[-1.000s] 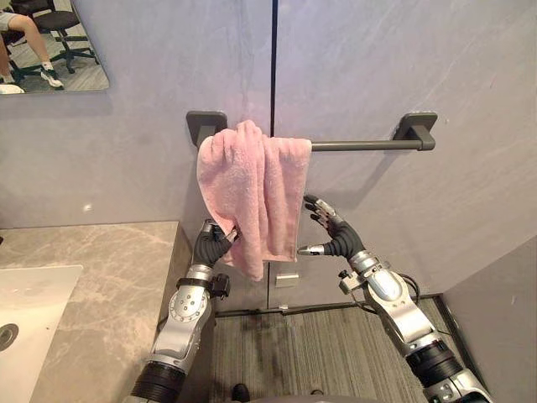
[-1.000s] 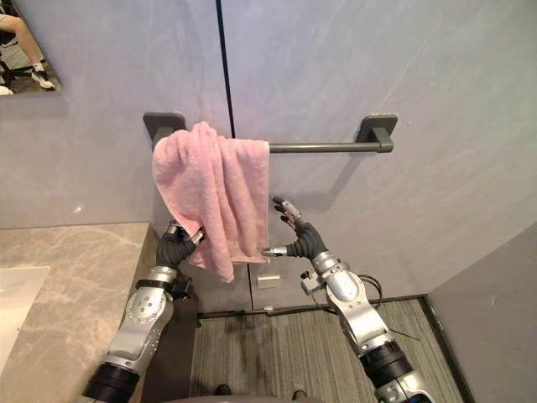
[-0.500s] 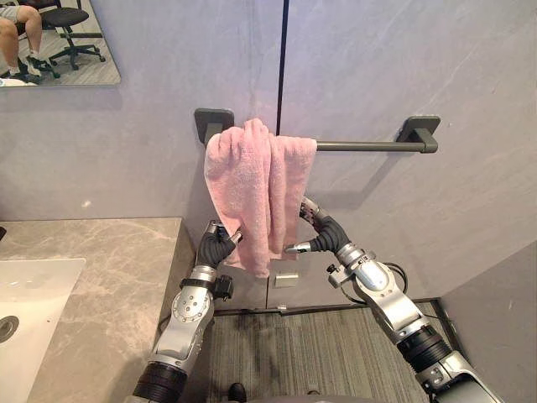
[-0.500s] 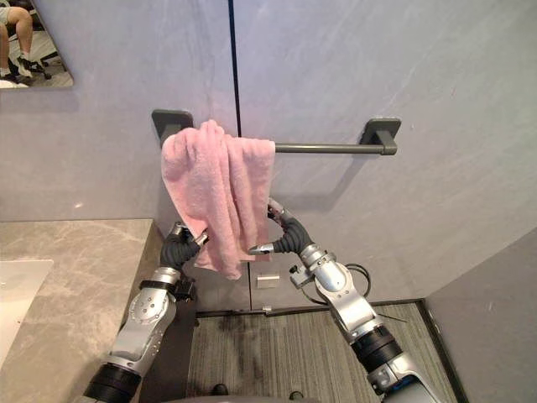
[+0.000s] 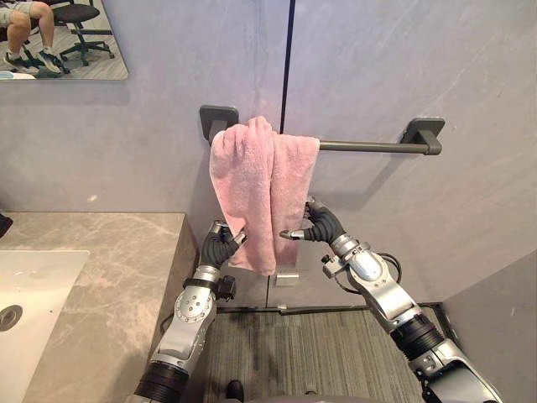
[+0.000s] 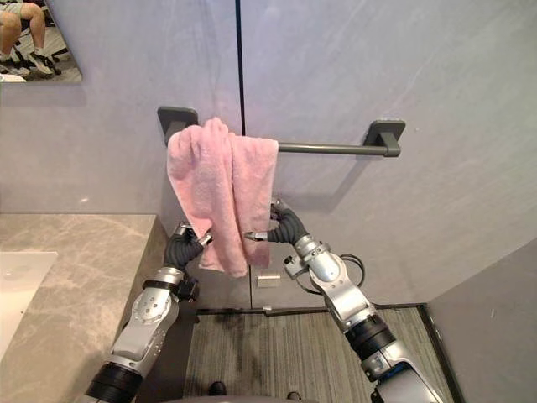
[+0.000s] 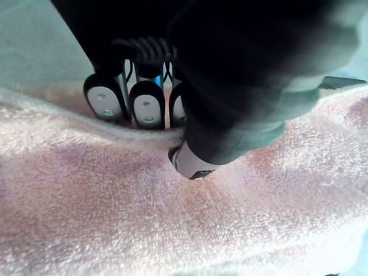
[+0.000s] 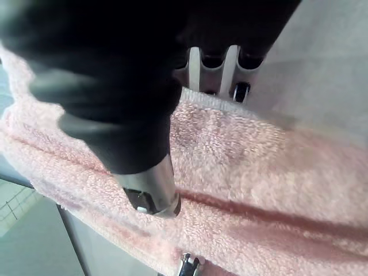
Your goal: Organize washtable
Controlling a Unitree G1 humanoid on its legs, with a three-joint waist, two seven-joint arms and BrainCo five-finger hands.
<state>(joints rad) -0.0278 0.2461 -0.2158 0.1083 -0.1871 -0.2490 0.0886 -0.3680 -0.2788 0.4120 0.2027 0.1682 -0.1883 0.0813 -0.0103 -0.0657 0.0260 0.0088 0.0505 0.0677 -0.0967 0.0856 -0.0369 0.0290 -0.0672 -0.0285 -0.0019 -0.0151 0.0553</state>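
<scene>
- Contact is happening on the right side of the pink towel (image 5: 262, 189): the right hand (image 5: 323, 225), which a second ago was hanging open and apart from the cloth, is now reaching in to the towel's right edge.
- Its wrist view is showing that edge lying between the thumb (image 8: 150, 195) in front and the fingers (image 8: 213, 72) behind, so the hand is closing on the cloth rather than hovering beside it.
- The left hand (image 5: 220, 245) is still gripping the lower left edge, as it was before, with its fingers (image 7: 146, 103) tucked behind the towel and its thumb pressing on the front.
- The towel itself is hanging bunched over the left end of the towel bar (image 5: 377, 147), on the far wall, with most of the bar to its right sitting bare; its place on the bar is not changing.
- With the left edge held and the right hand closing on the other, the robot is probably getting ready to draw the cloth rightward along the bar and spread it flat, which is likely the tidy-up step in hand.
- The bunched folds at the top are looking thick, so a pull from below is risking dragging the towel off the bar instead of spreading it.
- The countertop (image 5: 109, 277) at the near left is playing no part at the moment.
</scene>
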